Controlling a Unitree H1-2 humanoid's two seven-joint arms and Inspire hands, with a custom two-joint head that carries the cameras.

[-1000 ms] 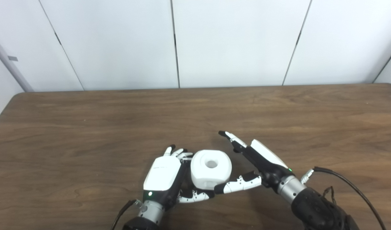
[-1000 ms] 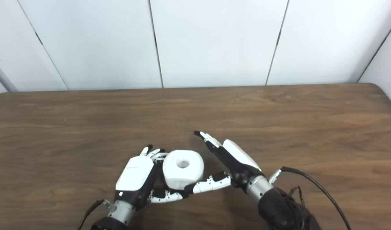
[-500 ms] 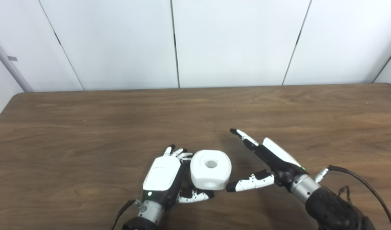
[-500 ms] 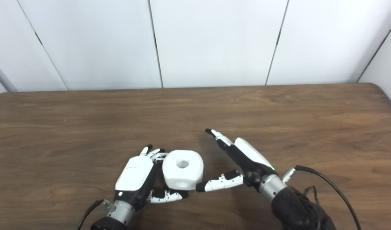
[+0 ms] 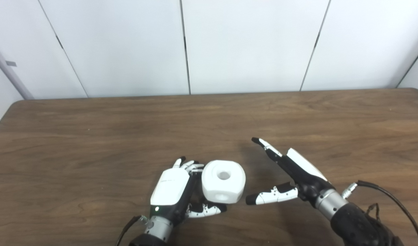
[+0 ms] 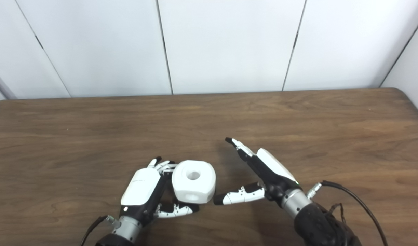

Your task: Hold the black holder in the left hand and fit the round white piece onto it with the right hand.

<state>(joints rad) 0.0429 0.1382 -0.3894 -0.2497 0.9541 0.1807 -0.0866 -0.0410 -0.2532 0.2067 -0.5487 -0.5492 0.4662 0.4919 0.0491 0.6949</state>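
Note:
The round white piece (image 5: 223,181), with a hole in its top, sits near the table's front edge, against the palm of my left hand (image 5: 171,186). The left hand's fingers (image 5: 187,165) curl behind the piece and its thumb (image 5: 206,209) lies along the front, so the hand is shut around it. The black holder is hidden; I cannot make it out apart from the hand's dark palm. My right hand (image 5: 291,174) is open and empty, to the right of the piece. Its thumb tip (image 5: 251,200) is a short gap from the piece and touches nothing.
The brown wooden table (image 5: 126,130) stretches wide around both hands. White wall panels (image 5: 250,44) stand behind its far edge. A black cable (image 5: 390,200) runs from the right wrist.
My right hand has drawn back to the right, away from the white piece, fingers spread. The left hand and the piece have stayed put. The camera shifted slightly.

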